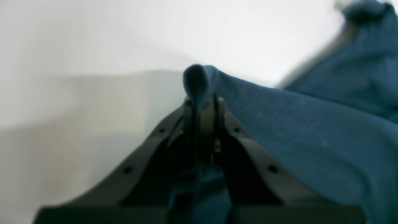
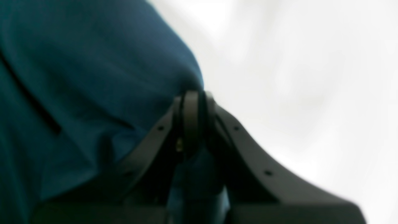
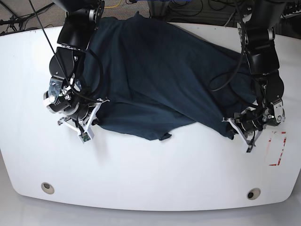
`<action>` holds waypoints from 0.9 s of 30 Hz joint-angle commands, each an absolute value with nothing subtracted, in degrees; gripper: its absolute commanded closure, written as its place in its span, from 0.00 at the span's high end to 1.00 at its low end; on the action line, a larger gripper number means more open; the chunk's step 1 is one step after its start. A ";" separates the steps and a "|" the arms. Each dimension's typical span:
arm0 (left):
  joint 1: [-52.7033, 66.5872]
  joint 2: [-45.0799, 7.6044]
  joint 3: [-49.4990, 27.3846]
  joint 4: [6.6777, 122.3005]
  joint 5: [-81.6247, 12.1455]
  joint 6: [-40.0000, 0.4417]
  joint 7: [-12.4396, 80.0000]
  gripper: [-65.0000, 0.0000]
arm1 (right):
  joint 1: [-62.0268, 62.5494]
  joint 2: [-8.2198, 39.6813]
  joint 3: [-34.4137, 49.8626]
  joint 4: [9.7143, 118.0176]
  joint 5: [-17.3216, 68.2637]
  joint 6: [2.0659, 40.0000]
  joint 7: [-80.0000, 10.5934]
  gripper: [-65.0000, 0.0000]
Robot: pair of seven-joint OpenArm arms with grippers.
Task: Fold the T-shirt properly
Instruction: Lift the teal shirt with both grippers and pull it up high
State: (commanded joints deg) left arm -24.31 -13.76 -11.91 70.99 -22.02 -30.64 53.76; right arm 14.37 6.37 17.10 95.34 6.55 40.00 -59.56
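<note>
Pincers [image 1: 202, 102] [image 2: 194, 96] clamping T-shirt [image 3: 155, 70], table [image 3: 150, 174]

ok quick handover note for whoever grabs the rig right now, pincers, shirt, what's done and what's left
Left pincer: shut on a pinch of T-shirt edge, low by the table.
Right pincer: shut on the opposite edge of the shirt.
Shirt: spread wrinkled across the table's far half, one flap already lying over the middle.
Done: both edges gripped.
Left: complete the fold, flatten, release.
</note>
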 joint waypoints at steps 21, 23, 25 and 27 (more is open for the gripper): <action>-33.54 -13.85 -23.60 95.16 -21.67 -30.55 67.12 0.00 | 34.51 12.88 17.01 95.60 6.64 40.00 -66.42 0.00; -35.21 -13.85 -24.66 95.16 -21.67 -30.55 68.09 0.00 | 36.62 13.93 16.92 95.60 6.81 40.00 -67.47 0.00; -37.05 -13.85 -25.63 95.16 -21.67 -30.55 68.79 0.00 | 39.25 14.99 15.69 95.60 6.99 40.00 -68.35 0.00; -38.73 -13.93 -25.98 95.16 -21.67 -30.55 68.79 0.00 | 41.63 15.87 12.88 95.60 6.90 40.00 -68.53 0.00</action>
